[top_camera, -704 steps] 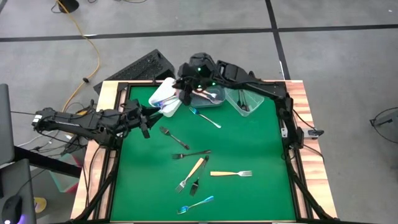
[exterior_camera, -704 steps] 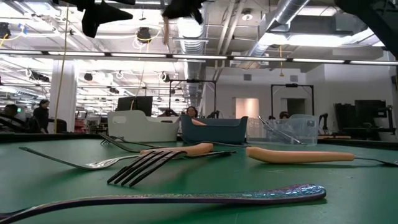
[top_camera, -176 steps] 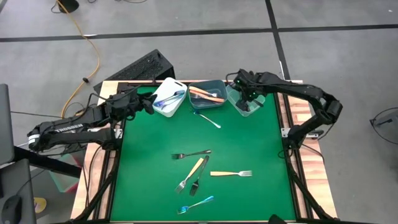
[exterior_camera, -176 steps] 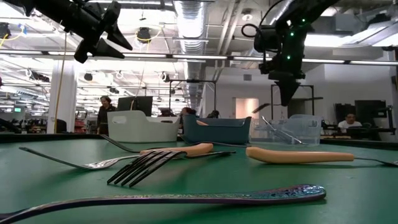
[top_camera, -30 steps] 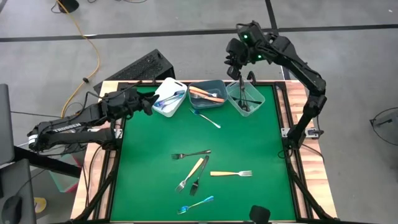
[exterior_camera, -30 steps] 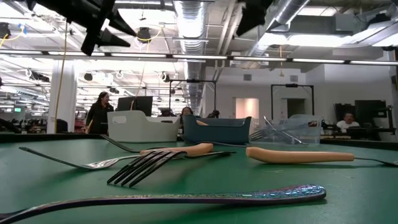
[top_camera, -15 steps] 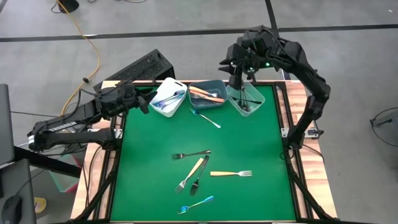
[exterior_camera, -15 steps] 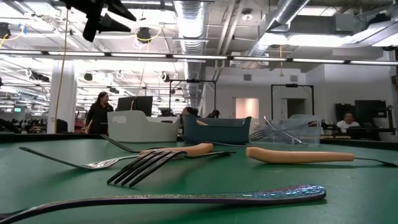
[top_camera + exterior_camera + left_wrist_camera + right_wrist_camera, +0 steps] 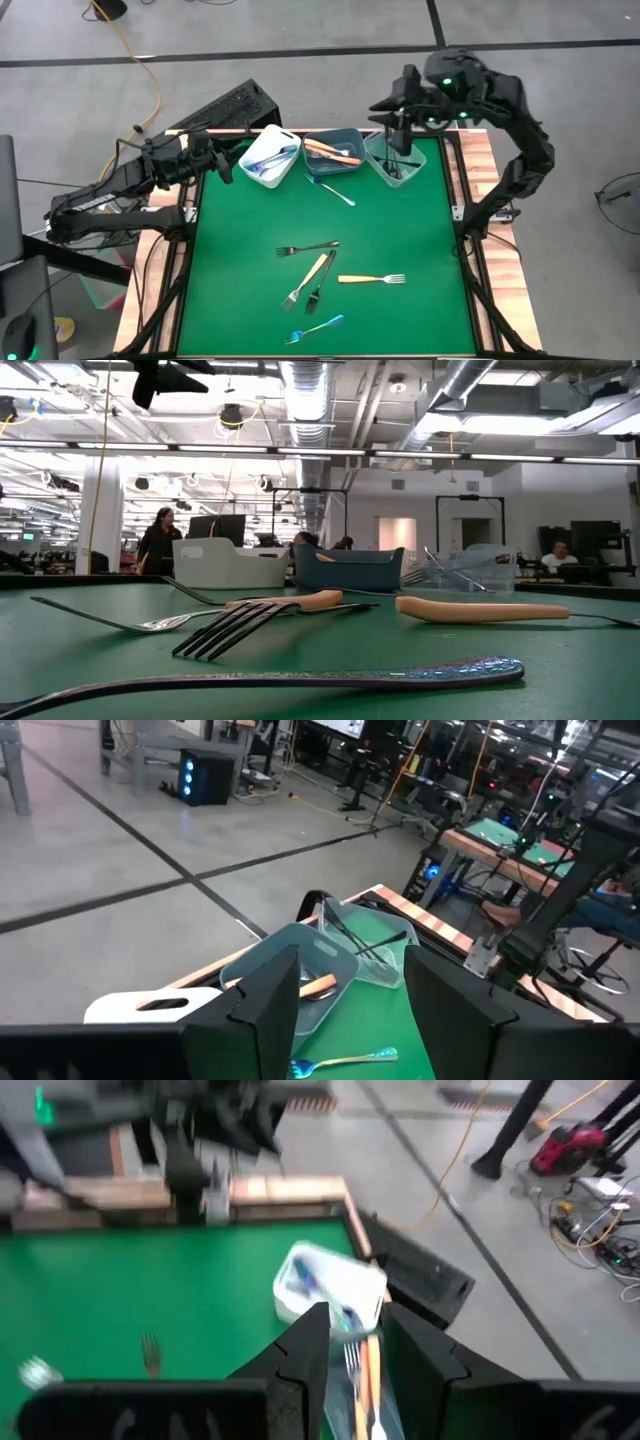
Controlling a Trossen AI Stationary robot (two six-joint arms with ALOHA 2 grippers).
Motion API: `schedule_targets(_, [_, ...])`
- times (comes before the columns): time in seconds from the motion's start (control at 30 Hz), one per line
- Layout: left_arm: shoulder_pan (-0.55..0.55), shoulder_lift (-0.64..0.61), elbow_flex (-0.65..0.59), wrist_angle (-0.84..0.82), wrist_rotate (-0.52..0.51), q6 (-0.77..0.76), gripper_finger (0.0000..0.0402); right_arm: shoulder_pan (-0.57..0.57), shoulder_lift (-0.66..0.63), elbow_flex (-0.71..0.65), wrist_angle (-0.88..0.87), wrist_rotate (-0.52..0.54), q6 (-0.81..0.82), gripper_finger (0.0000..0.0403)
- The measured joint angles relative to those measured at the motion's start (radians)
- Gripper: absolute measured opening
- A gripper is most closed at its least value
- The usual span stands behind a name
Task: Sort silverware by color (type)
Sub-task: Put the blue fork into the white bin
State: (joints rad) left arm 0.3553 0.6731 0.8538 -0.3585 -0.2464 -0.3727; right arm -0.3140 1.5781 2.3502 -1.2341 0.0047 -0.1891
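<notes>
High view alone shows right end effector [image 9: 403, 97], part-open and empty, above clear bin [image 9: 393, 160].

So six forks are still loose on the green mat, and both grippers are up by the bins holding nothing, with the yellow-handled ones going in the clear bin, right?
Not quite. The yellow-handled forks lie in the grey-blue middle bin; the clear bin holds black-handled ones, as the high view shows. The rest stands: six loose on the mat, left gripper and right gripper empty.
</notes>
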Motion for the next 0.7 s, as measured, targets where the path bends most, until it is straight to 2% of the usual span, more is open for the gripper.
schedule_targets(0.17, [0.0, 0.0, 0.002, -0.014, 0.004, -0.01, 0.0164, 0.018, -0.068, 0.0, 0.043, -0.001, 0.058, 0.0114])
schedule_targets(0.37, [0.017, 0.0, 0.002, -0.014, 0.059, -0.006, 0.0164, 0.043, -0.12, 0.0, 0.037, 0.002, 0.086, 0.0114])
schedule_targets(0.57, [0.064, 0.0, 0.002, -0.019, 0.128, 0.004, 0.0164, 0.077, -0.118, 0.0, 0.037, 0.002, 0.094, 0.0114])
schedule_targets(0.7, [0.093, 0.0, 0.002, -0.019, 0.187, 0.005, 0.0164, 0.112, -0.1, -0.055, 0.049, 0.002, 0.066, 0.0114])
